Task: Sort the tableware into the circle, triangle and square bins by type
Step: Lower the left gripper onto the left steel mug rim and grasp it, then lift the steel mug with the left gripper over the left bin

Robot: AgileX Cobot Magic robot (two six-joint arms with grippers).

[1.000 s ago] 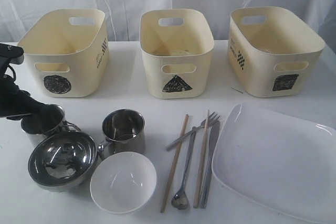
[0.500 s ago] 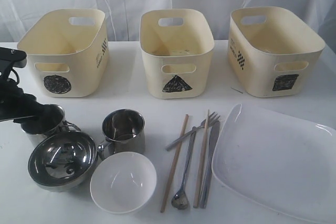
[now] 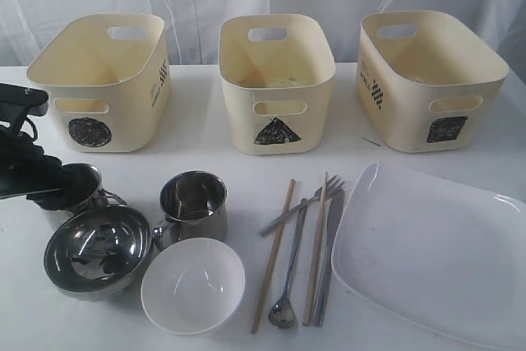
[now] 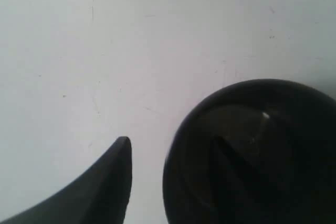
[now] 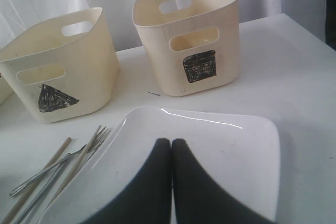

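The left gripper (image 4: pixel 169 148) stands open at the rim of the leftmost steel mug (image 3: pixel 85 178), seemingly with one finger inside and not gripping. The right gripper (image 5: pixel 171 142) hangs closed and empty above the white plate (image 5: pixel 226 145).

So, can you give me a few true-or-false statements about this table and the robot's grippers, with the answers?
1. The cream plastic bin marked with a triangle stands between the circle-marked bin and the square-marked bin. True.
2. The round white bowl sits inside the shiny steel bowl. False: they stand side by side on the white table.
3. The right gripper is shut. True.
4. The left gripper holds the steel spoon. False: it is open at the leftmost steel mug; the spoon lies on the table, untouched.
5. The wooden chopsticks are in a bin. False: they lie on the table.
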